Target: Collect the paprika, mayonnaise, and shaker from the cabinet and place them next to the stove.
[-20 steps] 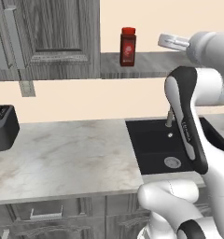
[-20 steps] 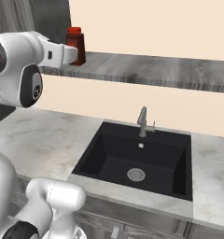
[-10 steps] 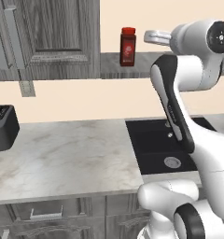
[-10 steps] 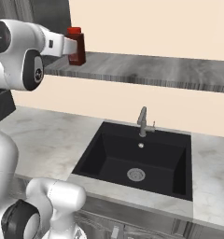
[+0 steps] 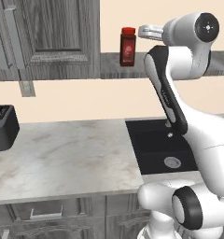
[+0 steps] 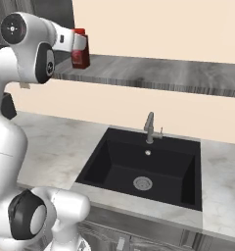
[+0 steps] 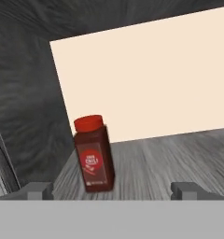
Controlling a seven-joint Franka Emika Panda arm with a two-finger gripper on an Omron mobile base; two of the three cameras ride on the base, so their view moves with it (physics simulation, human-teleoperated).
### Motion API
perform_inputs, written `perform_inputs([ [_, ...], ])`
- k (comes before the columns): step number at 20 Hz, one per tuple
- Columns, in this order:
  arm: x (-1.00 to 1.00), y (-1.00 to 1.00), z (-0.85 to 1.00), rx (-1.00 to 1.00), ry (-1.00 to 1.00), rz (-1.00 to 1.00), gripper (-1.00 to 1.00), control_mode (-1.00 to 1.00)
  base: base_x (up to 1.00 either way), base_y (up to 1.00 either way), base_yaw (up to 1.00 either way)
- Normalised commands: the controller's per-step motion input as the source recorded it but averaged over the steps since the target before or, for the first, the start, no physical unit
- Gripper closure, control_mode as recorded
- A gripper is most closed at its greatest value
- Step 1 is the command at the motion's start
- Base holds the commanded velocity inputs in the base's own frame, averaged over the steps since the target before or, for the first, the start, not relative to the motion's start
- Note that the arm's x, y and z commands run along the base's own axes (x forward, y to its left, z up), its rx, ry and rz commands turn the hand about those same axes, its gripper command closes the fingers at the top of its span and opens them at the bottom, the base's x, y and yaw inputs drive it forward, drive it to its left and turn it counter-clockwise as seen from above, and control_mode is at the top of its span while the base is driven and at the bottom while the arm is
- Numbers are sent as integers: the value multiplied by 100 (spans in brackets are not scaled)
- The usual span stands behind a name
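The paprika (image 5: 128,46) is a slim red bottle with a red cap, standing upright at the left end of the cabinet's grey shelf (image 5: 111,70). My gripper (image 5: 142,31) hovers just right of it at cap height, apart from it. From the right base view the gripper (image 6: 78,42) overlaps the top of the paprika (image 6: 81,59). In the hand view the paprika (image 7: 94,154) stands on the shelf (image 7: 170,158), a little left of centre ahead of the open gripper (image 7: 111,191), whose fingertips (image 7: 37,190) are wide apart. The mayonnaise, shaker and stove are out of view.
Below the shelf lies a marble counter (image 5: 62,158) with a black sink (image 6: 144,171) and a faucet (image 6: 149,127). A black toaster (image 5: 2,128) sits at the counter's left end. Panelled units with doors (image 5: 53,32) hang left of the shelf.
The arm has swung the hand leftward along the shelf, bringing it much closer to the paprika. The jaws have stayed open, and the bottle has not moved.
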Motion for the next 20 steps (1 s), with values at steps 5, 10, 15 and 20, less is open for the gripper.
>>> perform_inputs([
  [5, 40, -5, 0, 0, 0, 10, -100, -100, 0, 0, 0],
  [10, 29, 0, 0, 0, 0, 6, -100, -100, 0, 0, 0],
  [15, 19, 0, 0, 0, 0, 1, -100, -100, 0, 0, 0],
  [20, 21, 6, -3, 0, 0, 0, -100, -100, 0, 0, 0],
])
